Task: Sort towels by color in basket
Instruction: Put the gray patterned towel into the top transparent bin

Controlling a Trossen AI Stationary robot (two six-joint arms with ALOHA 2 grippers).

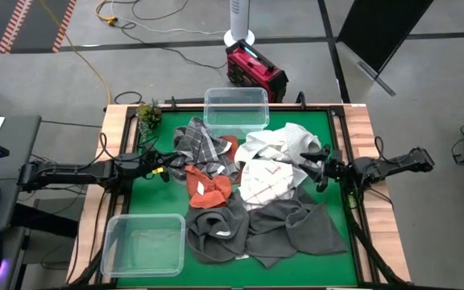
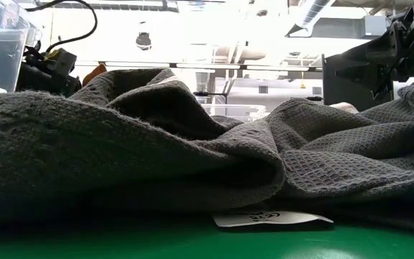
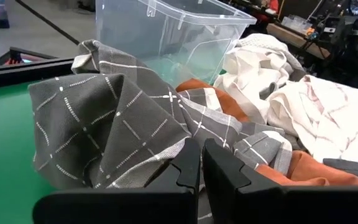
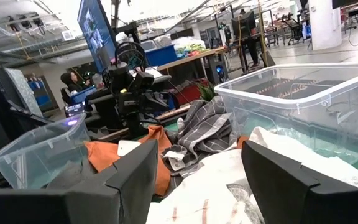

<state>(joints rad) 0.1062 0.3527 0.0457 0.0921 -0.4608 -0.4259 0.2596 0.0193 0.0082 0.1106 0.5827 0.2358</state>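
Left gripper (image 1: 165, 165) closed at the towel pile's nine o'clock (holding nothing); right gripper (image 1: 316, 165) open at three o'clock.

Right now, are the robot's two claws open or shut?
Left gripper: shut, holding nothing, beside the grey plaid towel.
Right gripper: open, empty, over the white towels.

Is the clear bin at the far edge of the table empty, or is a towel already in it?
Empty: the far clear bin shows only its bare bottom; the grey plaid towel lies outside, against its wall.
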